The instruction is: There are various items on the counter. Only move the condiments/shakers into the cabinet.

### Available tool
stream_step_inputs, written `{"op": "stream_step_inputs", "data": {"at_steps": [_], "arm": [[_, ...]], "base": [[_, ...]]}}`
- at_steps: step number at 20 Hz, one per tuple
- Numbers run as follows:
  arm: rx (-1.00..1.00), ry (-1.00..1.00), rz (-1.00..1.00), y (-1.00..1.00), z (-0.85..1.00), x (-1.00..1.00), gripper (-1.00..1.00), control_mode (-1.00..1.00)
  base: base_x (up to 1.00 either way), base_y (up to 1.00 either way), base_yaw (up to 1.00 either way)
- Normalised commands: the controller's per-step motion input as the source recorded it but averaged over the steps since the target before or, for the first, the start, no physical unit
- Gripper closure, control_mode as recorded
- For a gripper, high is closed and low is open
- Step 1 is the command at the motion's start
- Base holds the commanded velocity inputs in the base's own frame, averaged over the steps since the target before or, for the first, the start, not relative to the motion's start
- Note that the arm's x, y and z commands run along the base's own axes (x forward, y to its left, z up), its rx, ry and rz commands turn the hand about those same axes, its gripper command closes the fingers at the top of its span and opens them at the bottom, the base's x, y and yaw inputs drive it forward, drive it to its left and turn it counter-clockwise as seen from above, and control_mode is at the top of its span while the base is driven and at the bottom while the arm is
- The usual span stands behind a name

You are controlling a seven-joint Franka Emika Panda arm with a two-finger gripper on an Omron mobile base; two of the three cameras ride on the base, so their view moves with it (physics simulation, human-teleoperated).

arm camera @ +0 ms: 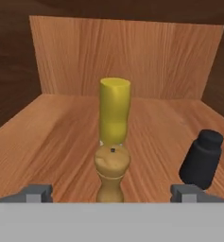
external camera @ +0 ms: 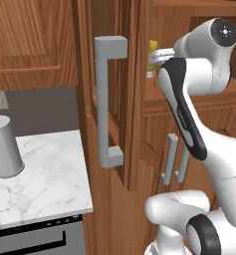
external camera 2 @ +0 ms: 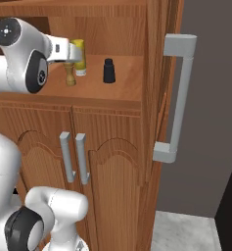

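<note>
Left base view: grey canister [external camera: 5,147] upright on the marble counter [external camera: 45,184]; cabinet door [external camera: 117,99] open. Right base view: yellow bottle [external camera 2: 79,57], wooden shaker [external camera 2: 70,73] and black shaker [external camera 2: 108,70] on the shelf [external camera 2: 125,83]. Hand view: gripper [arm camera: 111,194] fingers spread wide, flanking the wooden shaker [arm camera: 112,172], untouched.

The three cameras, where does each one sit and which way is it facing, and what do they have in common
Left base view: behind the arm's left, facing the open cabinet door's bar handle, marble counter; white arm at right.
Right base view: behind its right, facing the shelf; arm at left.
Hand view: on the hand, looking along the open gripper into the cabinet.
Shared: yellow bottle; the last two share the wooden shaker and black shaker.
</note>
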Motion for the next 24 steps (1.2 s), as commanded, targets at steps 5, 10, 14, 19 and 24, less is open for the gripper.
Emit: {"op": "stream_step_inputs", "data": {"at_steps": [5, 10, 14, 19, 24], "arm": [[0.00, -0.12, 0.00, 0.00, 0.27, -0.72, -1.00, -1.00], [0.00, 0.00, 0.00, -0.01, 0.03, -0.80, -1.00, -1.00], [0.00, 0.13, 0.00, -0.06, -0.01, -1.00, -1.00, -1.00], [0.00, 0.20, 0.00, -0.06, -0.16, -1.00, -1.00, -1.00], [0.00, 0.29, 0.00, -0.01, -0.29, -0.89, -1.00, -1.00]], "base": [[0.00, 0.00, 0.00], [0.00, 0.00, 0.00], [0.00, 0.00, 0.00], [0.00, 0.00, 0.00], [0.00, 0.00, 0.00]]}}
